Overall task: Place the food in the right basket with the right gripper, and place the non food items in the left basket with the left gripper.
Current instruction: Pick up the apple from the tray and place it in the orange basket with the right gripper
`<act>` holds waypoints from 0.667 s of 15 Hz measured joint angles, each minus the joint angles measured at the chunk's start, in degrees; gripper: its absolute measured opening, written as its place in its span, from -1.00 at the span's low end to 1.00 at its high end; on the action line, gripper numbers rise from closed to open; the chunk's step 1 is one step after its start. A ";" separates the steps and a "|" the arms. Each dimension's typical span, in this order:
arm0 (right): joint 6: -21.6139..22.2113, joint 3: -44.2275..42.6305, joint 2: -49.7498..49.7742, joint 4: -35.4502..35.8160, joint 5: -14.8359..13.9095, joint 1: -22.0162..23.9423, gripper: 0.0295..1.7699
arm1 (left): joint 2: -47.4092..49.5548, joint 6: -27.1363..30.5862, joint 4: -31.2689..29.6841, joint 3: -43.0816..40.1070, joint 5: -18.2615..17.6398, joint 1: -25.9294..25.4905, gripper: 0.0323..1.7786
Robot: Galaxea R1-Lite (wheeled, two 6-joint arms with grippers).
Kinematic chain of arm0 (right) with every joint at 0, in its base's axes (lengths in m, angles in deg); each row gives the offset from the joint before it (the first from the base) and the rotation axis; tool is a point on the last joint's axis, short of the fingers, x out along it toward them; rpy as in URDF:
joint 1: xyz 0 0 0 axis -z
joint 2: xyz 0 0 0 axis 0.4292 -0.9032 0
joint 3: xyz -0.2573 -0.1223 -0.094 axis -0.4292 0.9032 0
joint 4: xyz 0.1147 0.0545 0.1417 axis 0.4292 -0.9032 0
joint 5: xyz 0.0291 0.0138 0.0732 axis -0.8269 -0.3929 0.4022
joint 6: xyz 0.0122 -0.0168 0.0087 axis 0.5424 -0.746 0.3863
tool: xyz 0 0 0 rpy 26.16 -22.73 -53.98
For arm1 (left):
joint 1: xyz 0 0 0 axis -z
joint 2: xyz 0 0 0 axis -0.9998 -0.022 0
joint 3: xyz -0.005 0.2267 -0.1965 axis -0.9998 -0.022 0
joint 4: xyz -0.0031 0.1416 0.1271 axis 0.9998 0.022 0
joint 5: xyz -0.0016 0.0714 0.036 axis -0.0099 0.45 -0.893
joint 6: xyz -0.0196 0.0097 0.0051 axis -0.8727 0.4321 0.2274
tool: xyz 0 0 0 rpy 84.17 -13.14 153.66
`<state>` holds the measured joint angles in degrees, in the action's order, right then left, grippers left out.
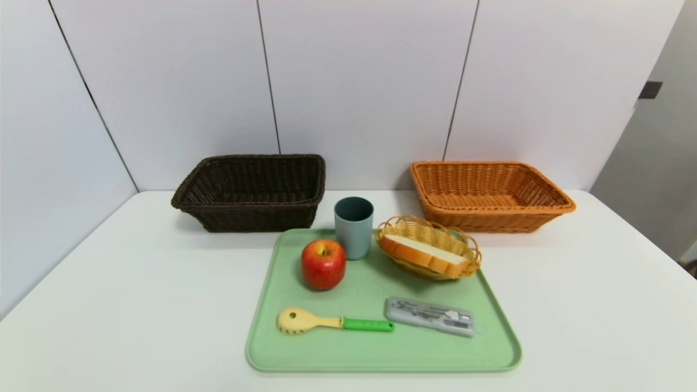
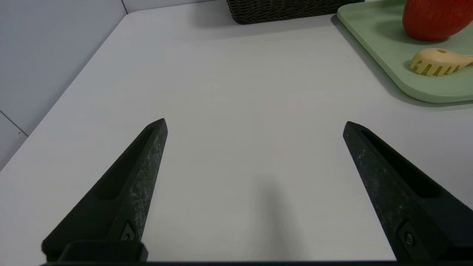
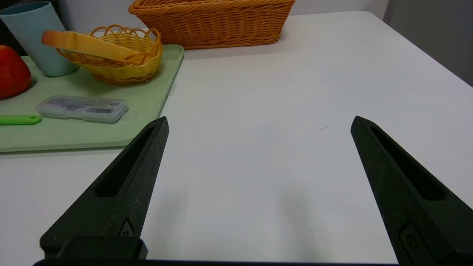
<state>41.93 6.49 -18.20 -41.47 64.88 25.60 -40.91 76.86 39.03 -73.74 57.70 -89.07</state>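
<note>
Two claws, both mine, seen only by wrist cameras: left gripper point(image 2: 255, 123) and right gripper point(image 3: 258, 122), spread wide, empty, over bare table point(image 1: 136, 305). Head frame centre: tray point(image 1: 381, 354) bearing apple point(image 1: 323, 263), cup point(image 1: 354, 226), bread point(image 1: 425, 255), spoon point(image 1: 332, 321), case point(image 1: 430, 316). Upper left, dark basket point(image 1: 250, 190); upper right, orange basket point(image 1: 490, 195).

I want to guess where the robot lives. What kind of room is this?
Probably a test room, not a kitchen: a bare white table, plain wall panels, and one green tray of things between two baskets.
</note>
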 joint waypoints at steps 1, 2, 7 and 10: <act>0.05 0.00 0.00 -0.05 -0.06 0.00 0.92 | 0.00 0.01 0.00 0.00 0.02 0.00 0.90; 0.07 0.00 0.00 -0.05 -0.06 0.00 0.92 | 0.00 0.00 -0.01 0.00 -0.02 0.00 0.90; -0.77 0.00 0.00 -0.05 -0.05 0.04 0.92 | 0.00 0.21 -0.01 0.00 -0.09 0.00 0.90; -1.00 0.00 0.00 -0.05 0.16 0.02 0.92 | 0.00 0.65 -0.01 0.00 -0.16 0.00 0.90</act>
<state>40.93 6.49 -18.20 -41.52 65.04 25.62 -40.91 77.51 39.02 -73.74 57.54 -89.07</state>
